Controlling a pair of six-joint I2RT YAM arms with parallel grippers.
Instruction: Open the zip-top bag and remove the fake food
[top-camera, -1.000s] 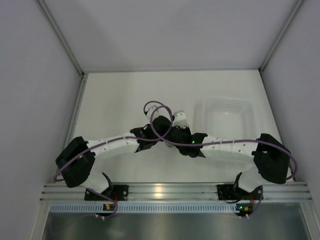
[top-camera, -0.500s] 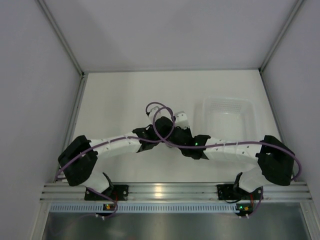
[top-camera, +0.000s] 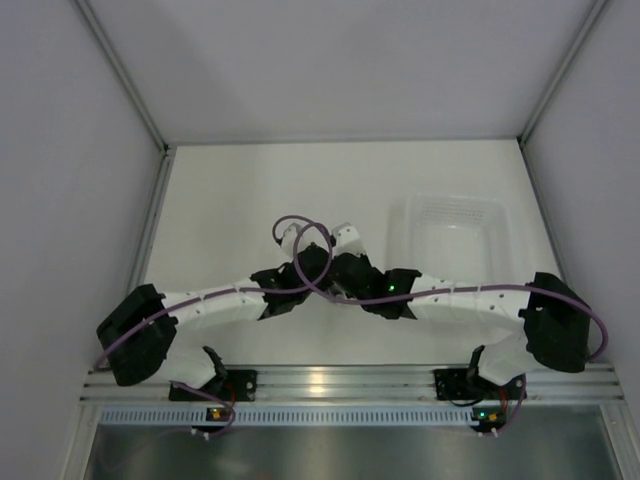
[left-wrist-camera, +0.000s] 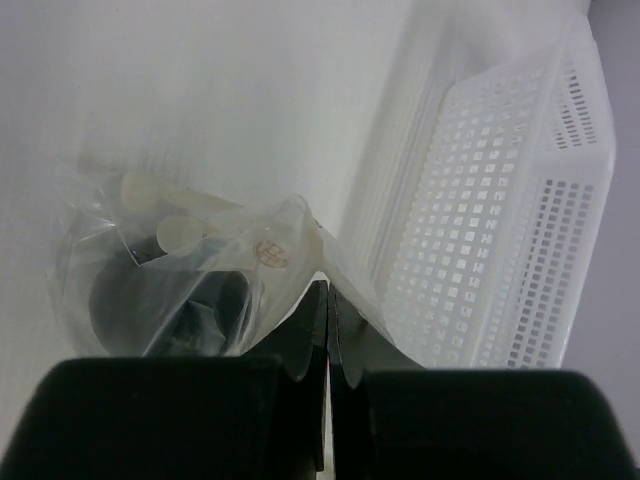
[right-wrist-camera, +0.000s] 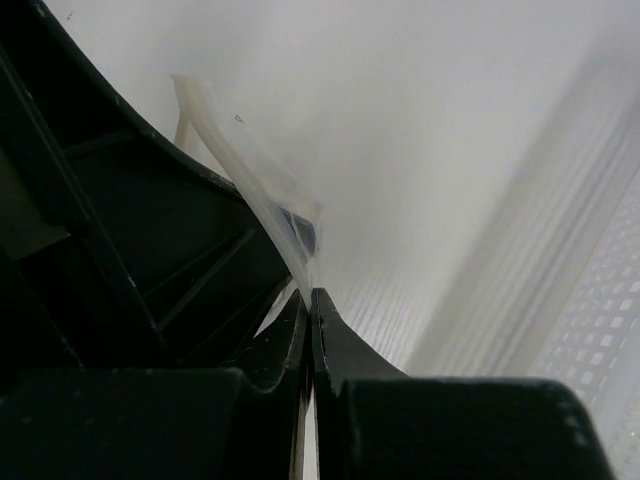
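Note:
The zip-top bag (left-wrist-camera: 215, 255) is clear and crinkly and hangs in front of my left gripper (left-wrist-camera: 329, 288), which is shut on its near edge. A dark round shape, the fake food (left-wrist-camera: 125, 300), shows through the plastic at the bag's lower left. My right gripper (right-wrist-camera: 309, 296) is shut on a thin strip of the bag's edge (right-wrist-camera: 250, 165), pressed close against the left gripper's black body (right-wrist-camera: 120, 220). In the top view both grippers, left (top-camera: 312, 262) and right (top-camera: 348, 268), meet at the table's middle and hide the bag.
The white translucent perforated tub (top-camera: 455, 235) stands right of the grippers; it also shows in the left wrist view (left-wrist-camera: 500, 200) and at the right edge of the right wrist view (right-wrist-camera: 600, 300). Grey walls enclose the table on three sides.
The left arm has swung to the left and its cable loop has shifted left. The right gripper has followed slightly left. Both stay shut on the bag.

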